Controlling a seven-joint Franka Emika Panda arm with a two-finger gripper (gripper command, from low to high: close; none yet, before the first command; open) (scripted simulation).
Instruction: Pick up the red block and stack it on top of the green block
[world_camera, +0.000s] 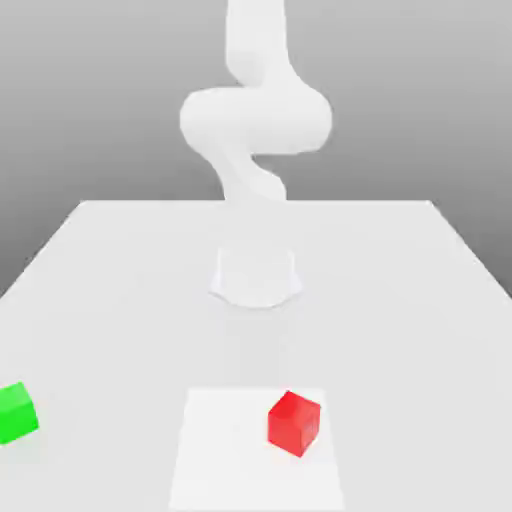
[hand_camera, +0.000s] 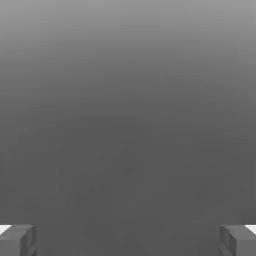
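While the arm rises pale and blurred at the far middle of the white table, both cubes sit low toward the near edge in the exterior view. Farthest to that view's left: the green block, flat on the table, cut partly by the frame edge. Moving right: a brighter white square patch on the tabletop, near edge, centre. On the patch's right part rests the red block, turned slightly so one corner faces the camera, lit top face, darker sides. The two blocks lie well apart, neither touching the other. Behind the patch, the arm's round base meets the table. In the hand view, the gripper shows two grey fingertips at opposite edges of the frame, spread wide with a broad bare gap between them; the jaws stand fully parted and grip nothing. Between the fingers there is only plain grey ground; neither block lies between them or beside them there, so their place relative to the fingers cannot be told beyond being clear of the gap.
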